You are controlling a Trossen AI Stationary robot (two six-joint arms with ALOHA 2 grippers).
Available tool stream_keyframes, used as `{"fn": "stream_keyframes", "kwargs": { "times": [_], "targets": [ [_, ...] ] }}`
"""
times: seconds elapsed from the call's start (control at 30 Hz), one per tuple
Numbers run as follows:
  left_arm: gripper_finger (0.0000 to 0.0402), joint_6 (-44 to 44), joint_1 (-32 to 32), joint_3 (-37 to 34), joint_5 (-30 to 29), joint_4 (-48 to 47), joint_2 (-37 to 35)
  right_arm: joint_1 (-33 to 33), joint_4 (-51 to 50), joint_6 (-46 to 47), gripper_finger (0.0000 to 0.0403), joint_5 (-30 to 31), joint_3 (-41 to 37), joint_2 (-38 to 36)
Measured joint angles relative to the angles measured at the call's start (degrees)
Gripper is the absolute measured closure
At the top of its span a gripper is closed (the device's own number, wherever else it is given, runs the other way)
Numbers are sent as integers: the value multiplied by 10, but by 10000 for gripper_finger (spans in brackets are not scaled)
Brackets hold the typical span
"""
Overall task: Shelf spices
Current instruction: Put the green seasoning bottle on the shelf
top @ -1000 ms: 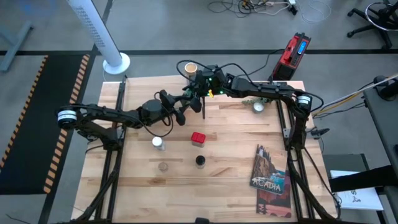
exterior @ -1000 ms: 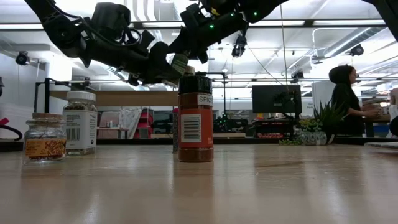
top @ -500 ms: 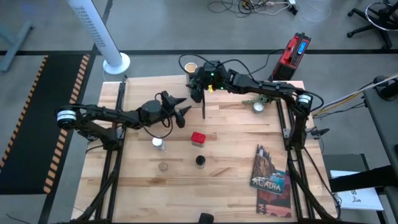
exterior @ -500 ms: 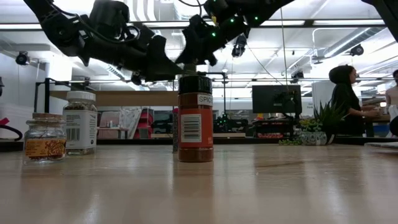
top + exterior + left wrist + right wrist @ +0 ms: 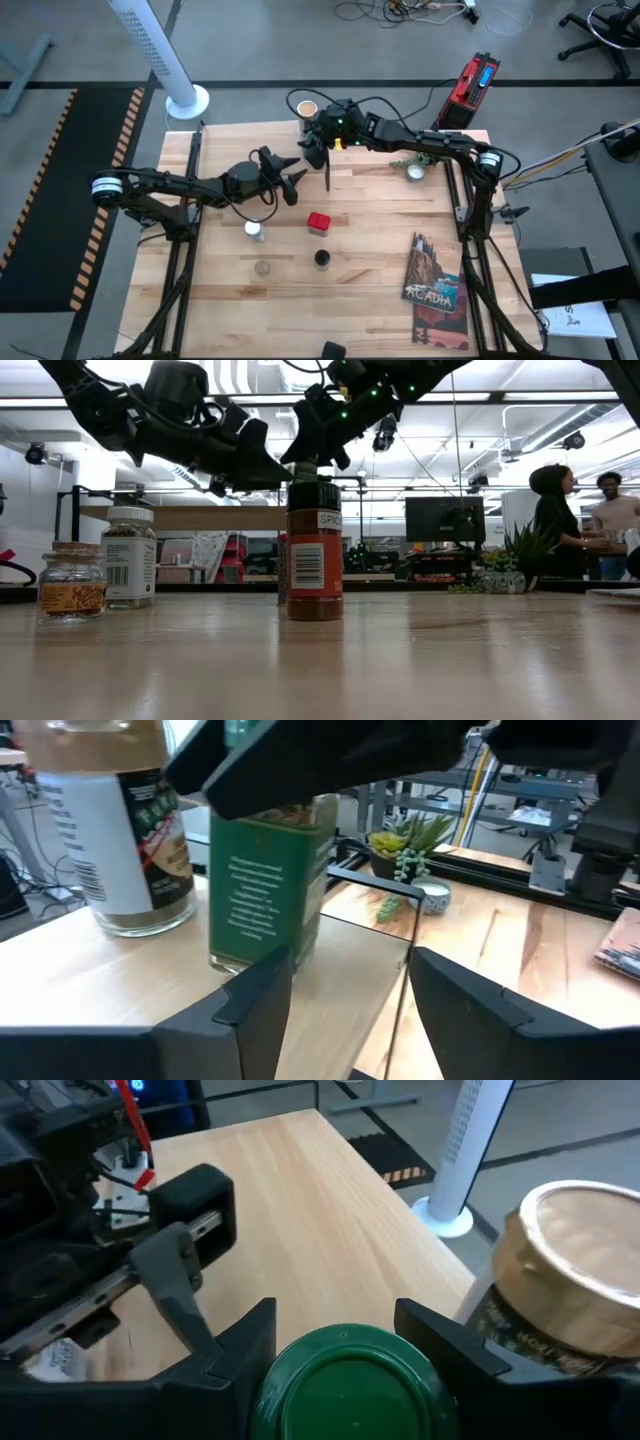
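green jar (image 5: 265, 885): upright on the shelf (image 5: 80, 970), long axis vertical, just beside the canister (image 5: 120, 840). looks planted on the light wood top rather than hanging, judging from the left wrist view.

right pincer (image 5: 340, 1345): over the jar's top, reaching in at a slant from the side. fingers (image 5: 240, 1350) close against either side of the green lid, with no gap visible, so read as gripping the jar by its lid. seen from the high view at the far middle of the desk (image 5: 380, 250), over the shelf.

likely next: loosen off the lid and go straight up. calls for a vertical exit, since the canister stands right alongside and a sideways drift could knock it or tip the jar.

left pincer (image 5: 345, 990): spread wide and empty, near the shelf's front edge, aimed level at the jar but apart from it. no part in the release.

left on the desk, well apart from the shelf: white-capped jar (image 5: 255, 230), red tin (image 5: 318, 221) and dark-capped jar (image 5: 321, 259). all nearer the left pincer than the right, the white-capped jar nearest of the three.
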Motion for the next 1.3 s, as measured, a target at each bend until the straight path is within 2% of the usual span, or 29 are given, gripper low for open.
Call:
{"fn": "stream_keyframes", "kwargs": {
  "times": [0.27, 0.43, 0.57, 0.8, 1.07, 1.3],
  "targets": [
    [192, 1, 0, 0, -3, 0, 0, 0, 1, 43, 230, 0, 0, 0],
    [180, 1, 0, 0, -9, 0, 0, 0, 7, 55, 205, 0, 1, 0],
    [176, 1, 0, 6, -9, -2, 1, 0, 20, 55, 207, 0, 1, 0],
    [183, 15, 0, 23, -9, -8, 1, 2, 35, 62, 222, 0, 1, 0],
    [191, 29, 0, 30, -33, -35, 1, 9, 34, 51, 202, 0, 15, -1],
    [192, 24, 0, 30, -34, -39, 1, 18, 17, 57, 206, 43, 34, -1]
  ]
}}
